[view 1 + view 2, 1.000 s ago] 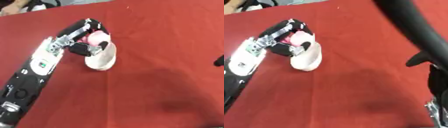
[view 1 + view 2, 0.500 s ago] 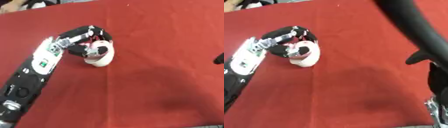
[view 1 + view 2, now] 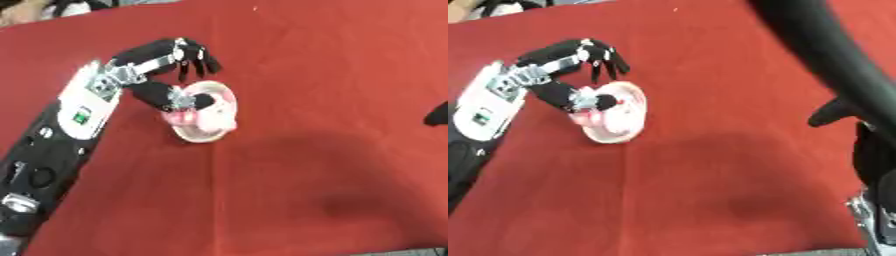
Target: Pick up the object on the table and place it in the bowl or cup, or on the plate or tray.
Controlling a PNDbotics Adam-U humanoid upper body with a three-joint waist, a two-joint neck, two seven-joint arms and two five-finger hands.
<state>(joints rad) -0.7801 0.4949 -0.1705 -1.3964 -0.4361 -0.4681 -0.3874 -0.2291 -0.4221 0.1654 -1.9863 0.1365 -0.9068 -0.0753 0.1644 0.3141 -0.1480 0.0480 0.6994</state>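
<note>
A small white bowl (image 3: 220,106) stands on the red tablecloth, left of centre. A pink object (image 3: 181,118) lies at the bowl's left rim, partly inside it. My left hand (image 3: 163,54) hovers just above and behind the bowl, its fingers (image 3: 201,59) spread and bent downward, lifted off the pink object. The thumb (image 3: 166,97) reaches down across the bowl's left side, next to the pink object. My right hand (image 3: 835,111) shows only as a dark shape at the right edge, well away from the bowl.
The red tablecloth (image 3: 306,60) covers the whole table. My right arm (image 3: 824,45) crosses the upper right of the right eye view. The table's front edge (image 3: 411,249) shows at the bottom right corner.
My left hand was curled round the pink object over the bowl. Its fingers have opened and lifted up and away, and the pink object now lies at the bowl's rim.
</note>
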